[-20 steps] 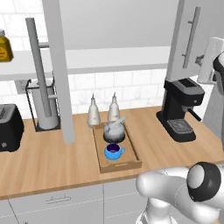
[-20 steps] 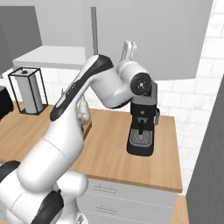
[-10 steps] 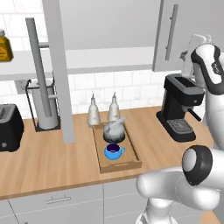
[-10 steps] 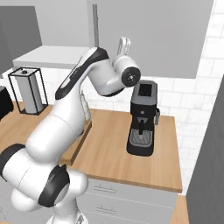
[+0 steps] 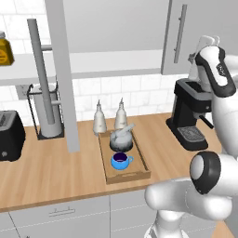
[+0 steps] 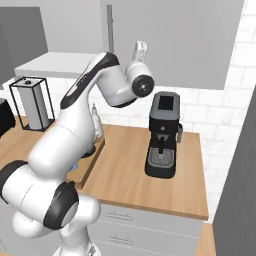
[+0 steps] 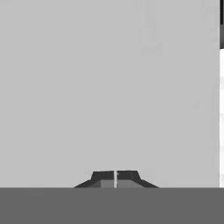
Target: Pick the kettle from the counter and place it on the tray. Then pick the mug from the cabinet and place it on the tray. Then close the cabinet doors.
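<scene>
Kettle (image 5: 122, 138) spout points to the tray's (image 5: 141, 163) back-right corner; mug (image 5: 120, 161) just before it. Gripper (image 7: 115, 178) fingers together at the cabinet door (image 5: 195, 35).

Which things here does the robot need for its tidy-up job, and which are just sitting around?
Needed:
squat silver-grey metal kettle
small bright blue mug
rectangular light-brown wooden tray, holding both
flat grey cabinet door with bar handle
shut gripper, against that door

Just sitting:
black coffee machine
two pale bottles
black toaster
amber jar

Black coffee machine (image 5: 188, 114) right – two pale bottles (image 5: 110, 115) upright, black toaster (image 5: 10, 135) far left.
</scene>
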Robot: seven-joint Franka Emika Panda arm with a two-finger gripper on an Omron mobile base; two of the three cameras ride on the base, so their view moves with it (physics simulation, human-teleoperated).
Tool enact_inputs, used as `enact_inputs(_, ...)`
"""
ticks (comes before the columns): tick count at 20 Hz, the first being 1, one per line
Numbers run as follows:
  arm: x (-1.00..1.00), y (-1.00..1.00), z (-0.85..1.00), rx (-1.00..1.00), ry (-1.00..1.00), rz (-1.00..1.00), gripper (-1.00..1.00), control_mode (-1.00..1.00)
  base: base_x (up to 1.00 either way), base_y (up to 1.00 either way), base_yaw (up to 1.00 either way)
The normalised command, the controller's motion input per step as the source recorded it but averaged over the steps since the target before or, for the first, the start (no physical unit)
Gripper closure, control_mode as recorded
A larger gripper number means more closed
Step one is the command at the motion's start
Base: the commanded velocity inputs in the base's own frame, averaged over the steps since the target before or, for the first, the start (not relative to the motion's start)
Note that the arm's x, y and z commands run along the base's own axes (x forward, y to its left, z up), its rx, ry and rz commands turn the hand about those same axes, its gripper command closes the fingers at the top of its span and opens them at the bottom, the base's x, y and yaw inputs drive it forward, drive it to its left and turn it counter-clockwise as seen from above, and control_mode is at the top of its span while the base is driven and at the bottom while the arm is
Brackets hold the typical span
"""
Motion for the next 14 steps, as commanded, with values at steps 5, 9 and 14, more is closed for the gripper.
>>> enact_inputs(5, -0.09, 0.10, -0.03, -0.02, 0.03, 0.00, 1.00, -1.00, 0.00, 0.00, 0.00)
enact_inputs(9, -0.86, 0.03, 0.00, -0.11, 0.06, 0.01, 1.00, -1.00, 0.00, 0.00, 0.00)
enact_inputs(14, -1.00, 0.36, 0.02, -0.17, 0.04, 0.04, 1.00, -1.00, 0.00, 0.00, 0.00)
